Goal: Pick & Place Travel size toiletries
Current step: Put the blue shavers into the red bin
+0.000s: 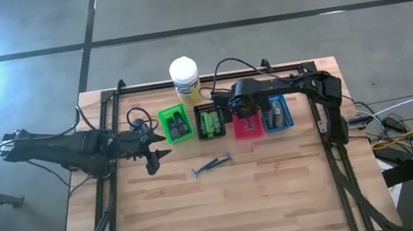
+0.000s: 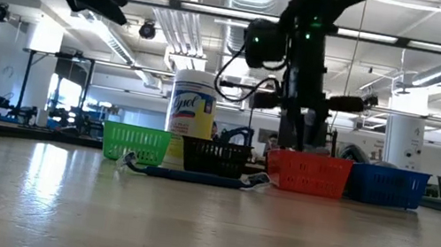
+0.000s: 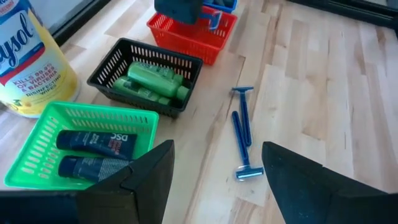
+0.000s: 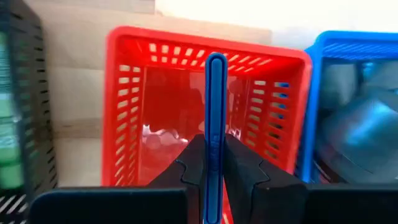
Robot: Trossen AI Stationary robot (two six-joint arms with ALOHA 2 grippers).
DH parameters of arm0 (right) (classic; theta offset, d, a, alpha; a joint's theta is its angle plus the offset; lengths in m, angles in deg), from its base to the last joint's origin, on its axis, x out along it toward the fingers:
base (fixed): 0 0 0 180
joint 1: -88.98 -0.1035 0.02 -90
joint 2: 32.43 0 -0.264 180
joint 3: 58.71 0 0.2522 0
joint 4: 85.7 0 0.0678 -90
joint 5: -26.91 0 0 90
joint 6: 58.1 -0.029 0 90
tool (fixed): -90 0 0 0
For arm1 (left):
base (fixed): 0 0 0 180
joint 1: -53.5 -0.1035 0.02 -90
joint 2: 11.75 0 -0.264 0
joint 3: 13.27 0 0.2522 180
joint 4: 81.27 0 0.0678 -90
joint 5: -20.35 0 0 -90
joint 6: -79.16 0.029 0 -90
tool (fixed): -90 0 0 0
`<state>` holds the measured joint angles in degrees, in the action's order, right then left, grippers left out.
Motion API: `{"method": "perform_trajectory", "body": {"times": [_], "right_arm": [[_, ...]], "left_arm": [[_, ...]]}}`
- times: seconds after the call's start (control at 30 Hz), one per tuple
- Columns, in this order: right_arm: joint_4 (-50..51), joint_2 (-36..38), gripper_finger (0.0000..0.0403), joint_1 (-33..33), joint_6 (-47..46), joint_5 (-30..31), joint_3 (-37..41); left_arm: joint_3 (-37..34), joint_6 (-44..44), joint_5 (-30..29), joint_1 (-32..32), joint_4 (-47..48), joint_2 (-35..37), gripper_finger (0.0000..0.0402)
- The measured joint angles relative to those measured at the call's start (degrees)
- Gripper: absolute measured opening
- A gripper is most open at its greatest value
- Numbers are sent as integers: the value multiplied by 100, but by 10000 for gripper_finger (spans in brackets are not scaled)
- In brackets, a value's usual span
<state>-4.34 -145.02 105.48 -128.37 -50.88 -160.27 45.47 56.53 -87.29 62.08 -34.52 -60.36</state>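
Note:
Two slim dark blue sticks [image 3: 242, 130] lie side by side on the bare table [image 1: 227, 202], near the baskets; the high view shows them too [image 1: 212, 165]. Dark grey tubes [image 3: 96, 142] lie in the green basket [image 1: 176, 124]. Bright green packs [image 3: 152, 78] fill the black basket [image 1: 209, 122]. My right gripper [image 4: 215, 146] hangs over the red basket [image 4: 130, 81], shut on a third blue stick. My left gripper [image 3: 217, 148] hovers open above the table, left of the two sticks and near the green basket. My right gripper pinches the blue stick [image 4: 215, 134] between its two fingers [image 4: 242, 168]. It comes from above, pointing down, with the stick running along the fingers and out past their tips. The stick is lifted clear, its free end [image 4: 215, 62] over the red basket's inside.
A blue basket [image 1: 275, 114] with pale items stands right of the red one. A big yellow jar with a white lid [image 1: 184, 78] stands behind the green and black baskets. The near half of the table is bare wood.

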Motion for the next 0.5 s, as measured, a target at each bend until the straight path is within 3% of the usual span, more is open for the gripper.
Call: {"method": "perform_trajectory", "body": {"times": [0.33, 0.5], "right_arm": [[-544, 46, 62, 6, -410, -202, 790], [-527, 93, 95, -16, -110, -269, 897]], "left_arm": [[1, 146, -219, -28, -245, -396, 248], [1, 127, -182, -225, -691, -805, 248]]}}
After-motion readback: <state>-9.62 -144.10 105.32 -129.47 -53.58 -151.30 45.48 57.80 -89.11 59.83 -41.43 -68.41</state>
